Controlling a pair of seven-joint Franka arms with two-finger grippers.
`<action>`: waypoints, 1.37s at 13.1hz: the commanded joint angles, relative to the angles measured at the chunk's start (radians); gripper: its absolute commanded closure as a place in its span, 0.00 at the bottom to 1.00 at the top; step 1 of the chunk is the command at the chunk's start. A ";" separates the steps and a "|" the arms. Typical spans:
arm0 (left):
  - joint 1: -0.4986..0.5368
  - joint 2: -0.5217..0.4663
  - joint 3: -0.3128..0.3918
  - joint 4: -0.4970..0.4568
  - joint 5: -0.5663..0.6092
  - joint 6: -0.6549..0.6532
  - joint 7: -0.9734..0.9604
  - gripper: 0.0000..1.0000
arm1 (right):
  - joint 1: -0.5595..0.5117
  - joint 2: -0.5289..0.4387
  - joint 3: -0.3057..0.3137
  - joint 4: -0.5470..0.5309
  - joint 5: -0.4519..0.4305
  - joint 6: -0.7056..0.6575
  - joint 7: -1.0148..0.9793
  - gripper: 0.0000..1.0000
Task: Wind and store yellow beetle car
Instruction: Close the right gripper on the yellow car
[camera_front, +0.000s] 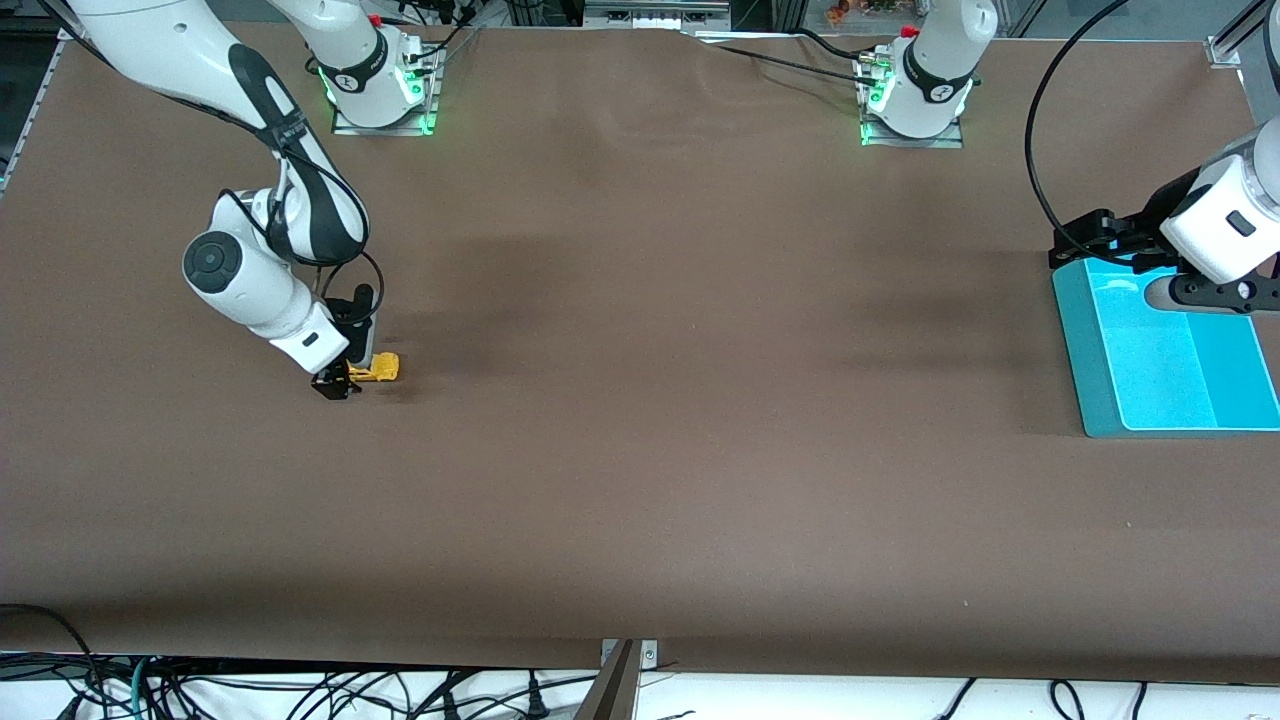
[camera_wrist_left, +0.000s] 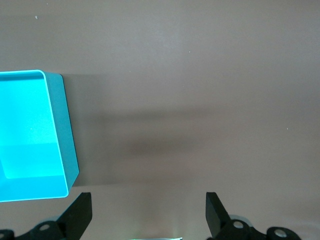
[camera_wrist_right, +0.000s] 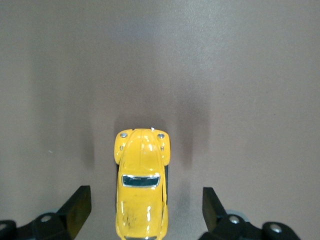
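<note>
1. You won't find any readable text, label, brand, number or sign here, honestly.
2. The yellow beetle car has a plain roof and hood with no lettering you could read.
3. The teal bin is bare plastic with no sticker or print showing.
4. The arm bases each carry a small round mark on a dark band, but you can't read it as letters or a name.

place: robot lab | evidence: 2 bolted arm bases, brown-covered table, loose cables
</note>
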 joint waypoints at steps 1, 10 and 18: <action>-0.003 0.008 -0.001 0.018 0.017 0.000 0.008 0.00 | -0.007 0.013 0.009 0.010 -0.009 0.012 -0.014 0.18; -0.003 0.008 -0.001 0.018 0.017 0.000 0.008 0.00 | -0.007 0.003 0.012 -0.019 -0.006 0.002 -0.007 0.83; -0.002 0.008 -0.001 0.018 0.017 0.000 0.009 0.00 | -0.020 0.009 0.009 -0.038 -0.004 0.007 -0.051 0.83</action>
